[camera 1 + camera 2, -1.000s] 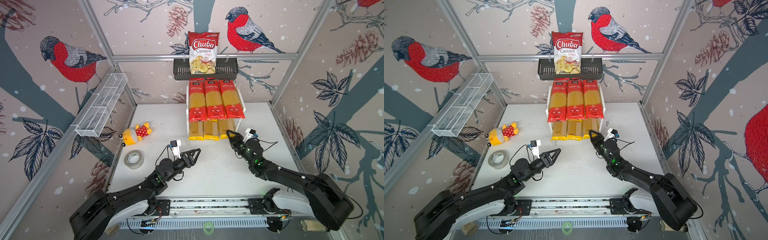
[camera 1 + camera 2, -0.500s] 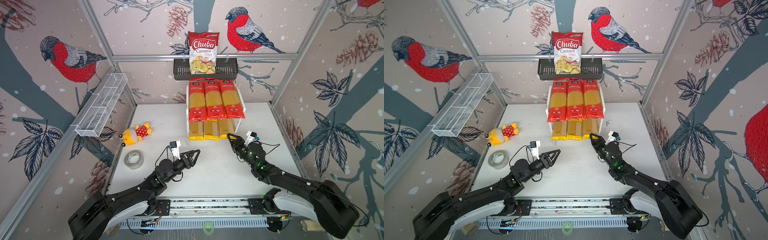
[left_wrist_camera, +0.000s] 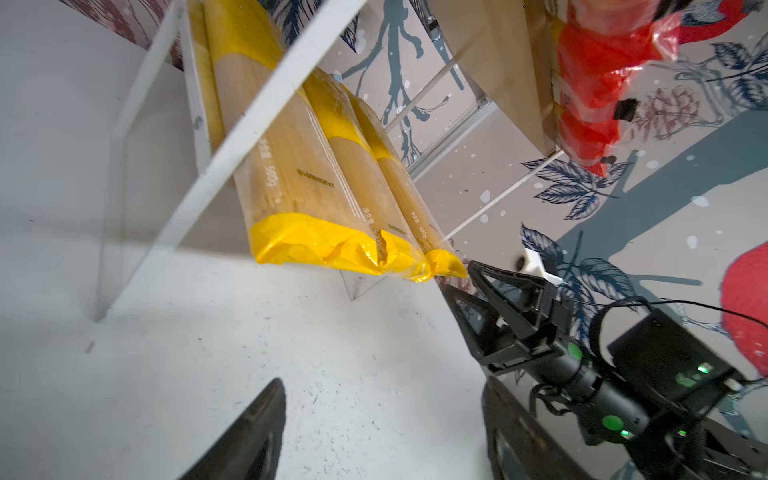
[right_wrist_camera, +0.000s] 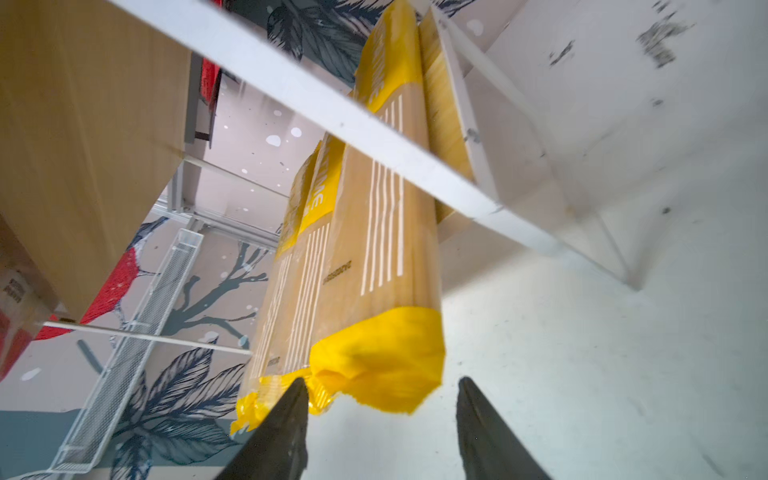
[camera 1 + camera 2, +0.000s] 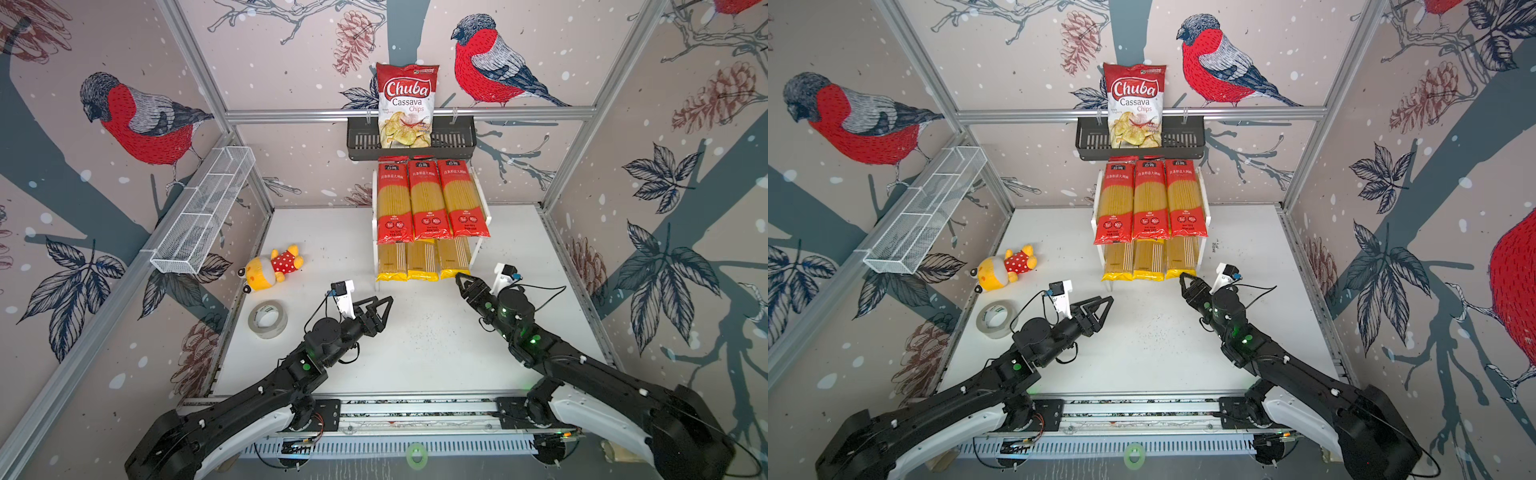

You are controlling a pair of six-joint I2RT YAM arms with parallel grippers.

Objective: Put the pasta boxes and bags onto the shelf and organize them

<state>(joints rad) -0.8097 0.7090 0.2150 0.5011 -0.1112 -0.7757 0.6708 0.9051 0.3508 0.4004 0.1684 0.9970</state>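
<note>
Bag (image 5: 406,106) "Chuba Cassava Chips" above shelf (image 4: 83,145)

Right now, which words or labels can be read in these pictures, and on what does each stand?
"Chuba Cassava Chips": chips bag.
Red spaghetti packs: Chinese print, too small to read.
Yellow spaghetti packs: print blurred, unreadable.
Tape roll: print too small.
</note>
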